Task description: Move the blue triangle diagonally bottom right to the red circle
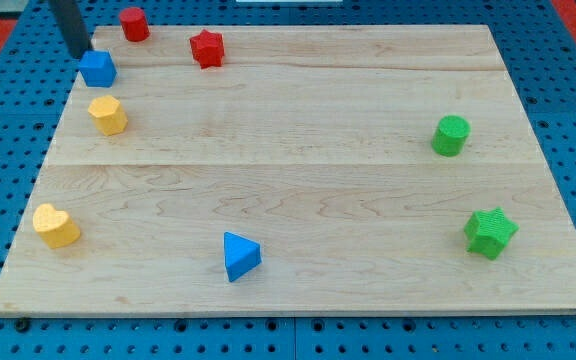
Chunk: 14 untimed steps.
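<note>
The blue triangle (240,256) lies near the board's bottom edge, left of centre. The red circle (134,23) stands at the top left of the board. My tip (79,54) is at the top left, touching the upper left side of a blue cube (98,69), just left and below the red circle. The tip is far from the blue triangle.
A red star (207,48) lies right of the red circle. A yellow hexagon (109,115) sits below the blue cube. A yellow heart (56,225) is at the lower left. A green cylinder (451,135) and a green star (490,232) are at the right. The wooden board (318,180) lies on a blue pegboard.
</note>
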{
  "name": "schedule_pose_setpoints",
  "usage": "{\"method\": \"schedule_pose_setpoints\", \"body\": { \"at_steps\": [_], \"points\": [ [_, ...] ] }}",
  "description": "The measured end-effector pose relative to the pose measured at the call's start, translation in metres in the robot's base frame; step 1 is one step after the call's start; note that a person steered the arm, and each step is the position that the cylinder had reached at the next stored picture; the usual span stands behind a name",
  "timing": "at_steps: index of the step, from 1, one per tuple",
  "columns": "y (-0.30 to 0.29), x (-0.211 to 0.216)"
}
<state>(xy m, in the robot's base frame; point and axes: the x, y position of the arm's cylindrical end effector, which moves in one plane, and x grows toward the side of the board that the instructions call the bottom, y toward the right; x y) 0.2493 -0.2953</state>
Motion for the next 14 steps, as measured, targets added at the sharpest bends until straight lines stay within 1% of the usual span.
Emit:
{"method": "schedule_pose_setpoints", "body": {
  "at_steps": [1,2,3,4,5,6,7,8,9,10,11,12,13,14],
  "points": [
    [-0.003,0.010],
    [-0.003,0.040],
    [0.016,0.057],
    [0.006,0.042],
    [0.018,0.030],
    [0.086,0.031],
    [0.171,0.047],
    [0.249,0.081],
    [0.205,0.077],
    [0.127,0.055],
    [0.111,-0.016],
    [0.140,-0.045],
    [0.193,-0.031],
    [0.197,0.031]
  ]
}}
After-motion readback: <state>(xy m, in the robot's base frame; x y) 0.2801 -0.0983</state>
